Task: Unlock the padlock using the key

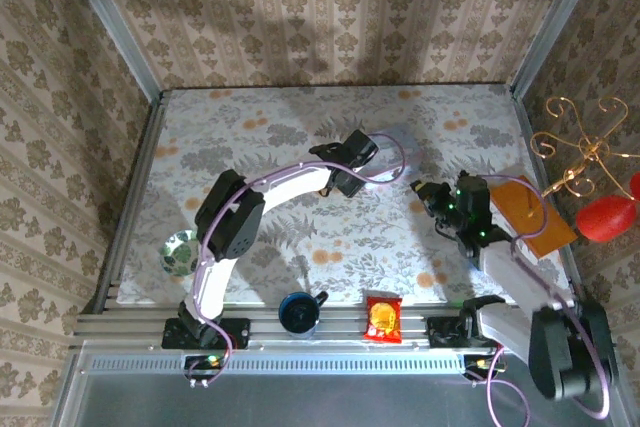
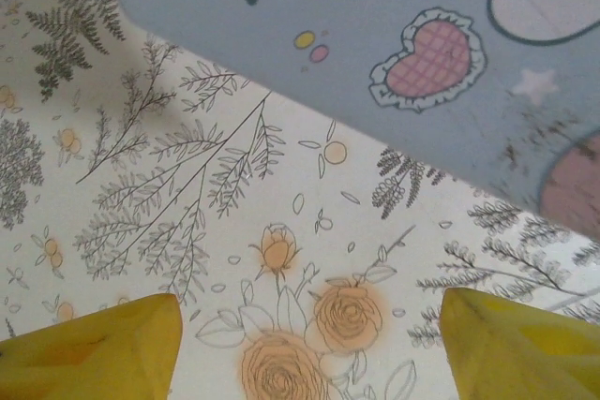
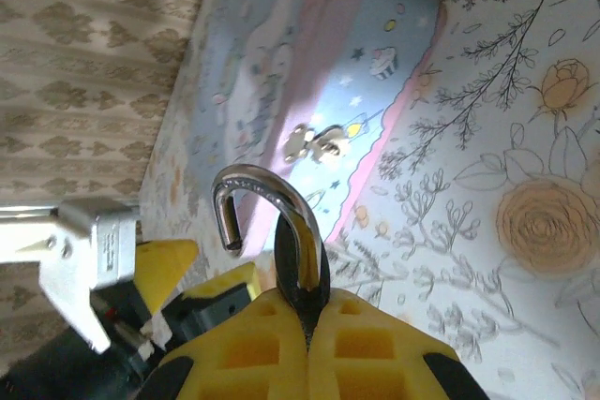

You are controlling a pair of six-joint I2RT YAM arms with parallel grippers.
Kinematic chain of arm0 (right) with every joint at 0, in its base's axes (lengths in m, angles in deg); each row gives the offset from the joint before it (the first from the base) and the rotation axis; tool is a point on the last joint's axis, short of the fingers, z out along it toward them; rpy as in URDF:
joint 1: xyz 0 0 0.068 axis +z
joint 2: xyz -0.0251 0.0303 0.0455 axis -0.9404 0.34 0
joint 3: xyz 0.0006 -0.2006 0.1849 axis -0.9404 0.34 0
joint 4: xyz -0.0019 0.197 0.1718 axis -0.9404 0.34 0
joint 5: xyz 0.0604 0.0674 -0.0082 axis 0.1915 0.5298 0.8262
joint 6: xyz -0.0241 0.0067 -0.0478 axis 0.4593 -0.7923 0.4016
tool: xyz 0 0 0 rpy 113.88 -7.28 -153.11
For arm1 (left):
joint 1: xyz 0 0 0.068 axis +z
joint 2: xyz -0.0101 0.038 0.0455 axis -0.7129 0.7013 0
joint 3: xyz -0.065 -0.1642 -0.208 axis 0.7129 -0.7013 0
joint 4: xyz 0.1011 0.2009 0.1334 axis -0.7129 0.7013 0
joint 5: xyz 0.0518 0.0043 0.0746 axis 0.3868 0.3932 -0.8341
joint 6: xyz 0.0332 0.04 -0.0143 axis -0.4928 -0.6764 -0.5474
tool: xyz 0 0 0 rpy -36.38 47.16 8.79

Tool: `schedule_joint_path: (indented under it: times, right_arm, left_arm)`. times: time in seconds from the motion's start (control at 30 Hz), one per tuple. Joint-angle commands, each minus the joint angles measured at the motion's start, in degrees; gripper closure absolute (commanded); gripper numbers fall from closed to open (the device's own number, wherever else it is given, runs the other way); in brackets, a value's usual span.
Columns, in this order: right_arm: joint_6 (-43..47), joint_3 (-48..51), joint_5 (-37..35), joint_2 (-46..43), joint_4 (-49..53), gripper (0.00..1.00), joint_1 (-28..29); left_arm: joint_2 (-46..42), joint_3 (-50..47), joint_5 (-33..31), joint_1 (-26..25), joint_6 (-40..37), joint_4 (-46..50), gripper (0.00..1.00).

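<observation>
Padlock (image 3: 302,255) was held pinched between the fingers of the right gripper (image 3: 309,320), near the tin (image 3: 309,63), with the shackle (image 3: 258,180) up and one end free. Left gripper (image 2: 300,344) was spread wide, nothing held, beside the tin.

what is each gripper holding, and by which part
The right gripper pinches the padlock by its dark body, shackle sticking out. The left gripper holds nothing, fingers apart.
</observation>
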Motion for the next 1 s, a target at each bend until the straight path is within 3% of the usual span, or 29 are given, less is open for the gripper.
schedule_joint_path:
  times: [0.0,0.13,0.27,0.5,0.7,0.93,0.97]
  right_arm:
    - [5.21,-1.03,-1.26,-6.9,17.45,1.0,0.58]
    - [5.75,-0.48,1.38,-9.28,21.09,1.0,2.24]
    - [5.12,0.13,1.77,-6.36,18.34,1.0,7.74]
    - [1.23,-0.27,0.16,0.36,10.9,1.0,18.05]
    - [0.85,-4.86,1.2,12.89,3.41,1.0,25.78]
    - [1.36,-9.39,2.28,25.71,-0.52,1.0,27.87]
    - [2.04,-10.25,1.28,26.54,1.63,0.95,27.95]
  left_arm:
    - [-6.93,-2.37,2.52,-0.3,2.92,-0.4,0.23]
    - [-12.29,-7.03,3.26,-0.24,4.87,-1.27,0.15]
    - [-18.72,-12.9,1.72,-0.05,6.52,-1.57,0.0]
    - [-32.03,-25.88,0.36,2.89,11.24,-3.19,0.0]
    - [-43.52,-38.68,5.83,11.35,18.12,-8.53,0.0]
    - [-50.93,-44.64,6.08,17.85,19.54,-9.82,0.0]
    - [-51.24,-45.07,6.31,18.51,19.63,-10.02,0.0]
